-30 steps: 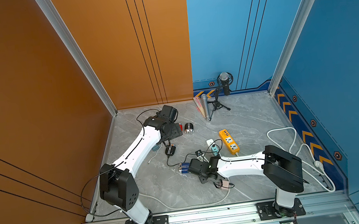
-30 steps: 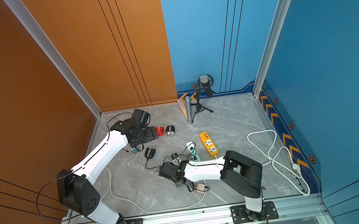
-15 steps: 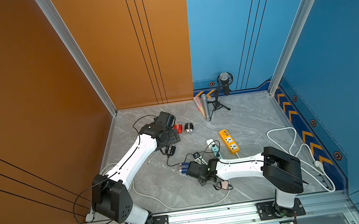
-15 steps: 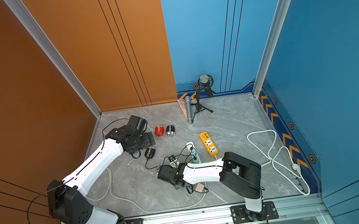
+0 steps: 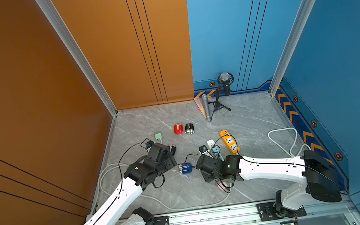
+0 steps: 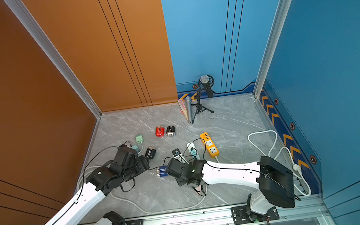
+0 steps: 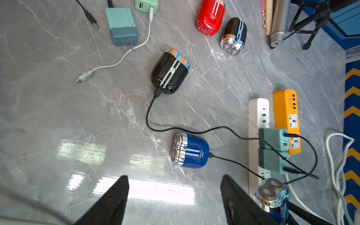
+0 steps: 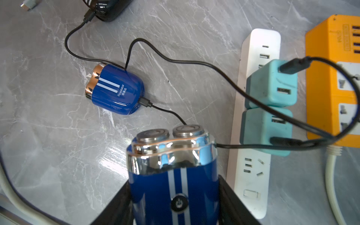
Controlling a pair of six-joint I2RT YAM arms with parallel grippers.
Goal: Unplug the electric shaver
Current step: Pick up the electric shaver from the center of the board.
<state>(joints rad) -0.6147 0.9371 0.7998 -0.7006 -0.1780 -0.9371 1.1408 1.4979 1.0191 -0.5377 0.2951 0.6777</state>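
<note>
Clamping a blue shaver (image 8: 173,185) by its two sides, your R fingers (image 8: 116,208) leave the chrome twin heads poking out past the tips, power button facing the wrist cam. Its base is buried btwn the fingers, so you can't tell whether a lead is in it.

Your L fingers (image 7: 113,200) stand apart w/ nothing btwn them, just bare grey marble surface (image 7: 58,116) below. Just ahead of them a second blue shaver (image 7: 191,152) lies on its side. A black lead (image 7: 211,155) is plugged into its base and runs off toward the held one. In a top view this second one lies btwn the two arms' tips.

Further out, a black shaver (image 7: 169,72) has its own lead plugged in. Two teal adapters (image 7: 272,139), each w/ a black plug in it, sit in a white power strip (image 7: 258,109), w/ an orange strip (image 7: 286,116) just beside it.

Beyond the black shaver, a red shaver (image 7: 210,17) and a black-and-chrome shaver (image 7: 233,33) lie side by side. A loose teal charger (image 7: 121,25) and a mint charger (image 7: 146,5) w/ a white cable (image 7: 120,60) lie well apart from the strips.
</note>
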